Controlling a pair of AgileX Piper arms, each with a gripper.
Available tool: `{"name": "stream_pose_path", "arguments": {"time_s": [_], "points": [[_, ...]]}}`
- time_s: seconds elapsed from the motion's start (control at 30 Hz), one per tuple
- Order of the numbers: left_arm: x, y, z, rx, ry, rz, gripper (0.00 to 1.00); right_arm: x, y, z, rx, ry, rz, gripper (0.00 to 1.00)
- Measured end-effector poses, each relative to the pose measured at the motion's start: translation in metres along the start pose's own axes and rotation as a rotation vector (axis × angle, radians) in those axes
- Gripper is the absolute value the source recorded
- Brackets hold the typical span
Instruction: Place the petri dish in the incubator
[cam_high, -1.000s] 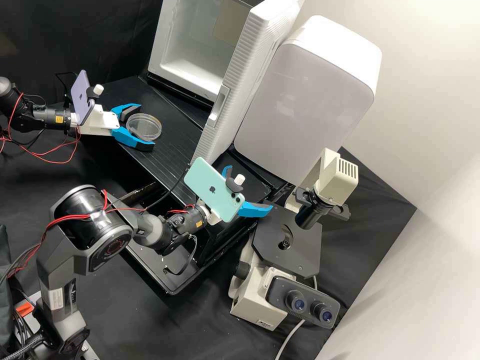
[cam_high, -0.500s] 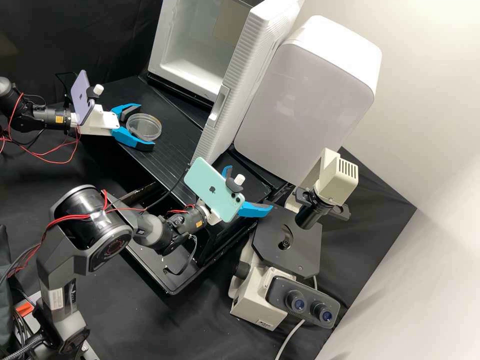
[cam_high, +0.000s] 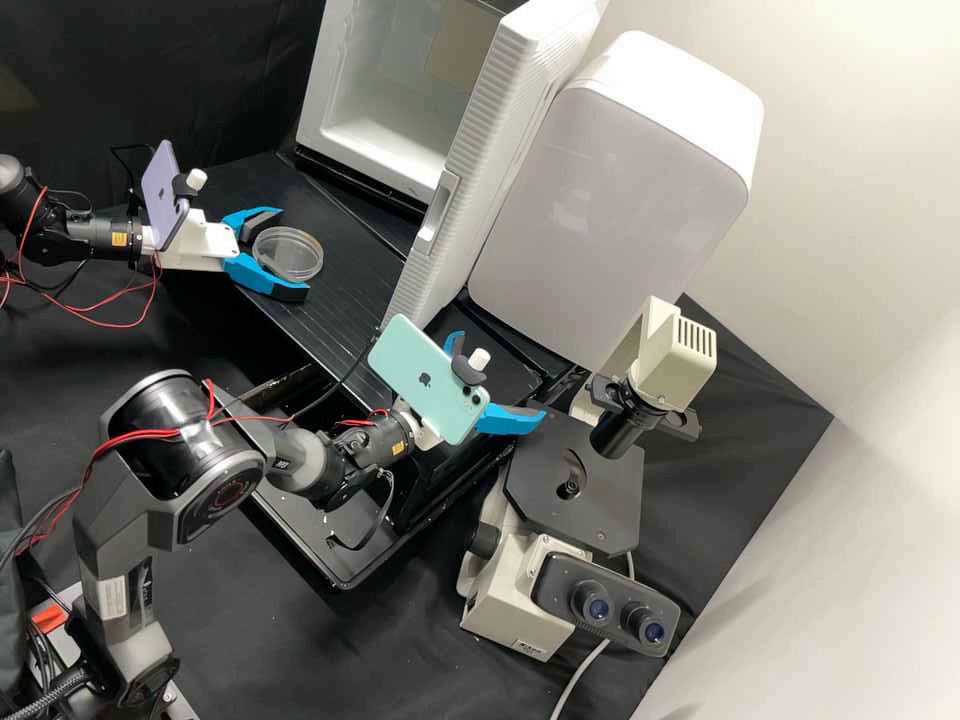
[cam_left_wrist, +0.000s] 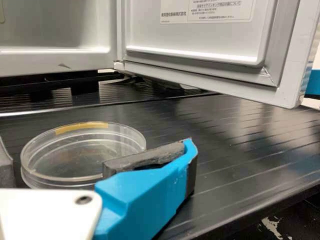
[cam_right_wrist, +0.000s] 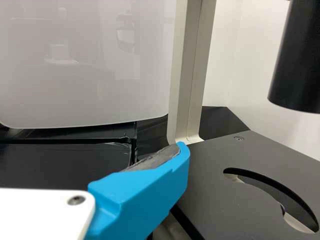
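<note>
A clear, shallow, round plastic petri dish (cam_left_wrist: 82, 150) with a yellowish streak at its rim lies on the black ribbed bench (cam_high: 340, 290) before the open white incubator (cam_high: 400, 90), inside the wide-spread left claw (cam_high: 287, 252). Whether the right claw (cam_right_wrist: 150, 185) is wide or narrow cannot be told.

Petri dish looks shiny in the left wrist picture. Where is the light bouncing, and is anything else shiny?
Left wrist view: the petri dish glints along its clear rim, and the ribbed black bench carries pale streaks mirrored from the white incubator door. Right wrist view: that door's glossy outside mirrors dim shapes. High view: the bench has a soft grey sheen near the dish.
</note>
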Motion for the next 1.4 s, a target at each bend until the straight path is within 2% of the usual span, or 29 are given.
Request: {"name": "stream_pose_path", "arguments": {"time_s": [0.73, 1.4], "points": [[0.0000, 0.0010, -0.0028, -0.024, 0.032, 0.012, 0.00, 0.0000, 0.0000, 0.0000, 0.000, 0.000, 0.000, 1.00], [-0.0017, 0.0003, -0.0029, -0.025, 0.030, 0.019, 0.00, 0.0000, 0.0000, 0.0000, 0.000, 0.000, 0.000, 1.00]]}}
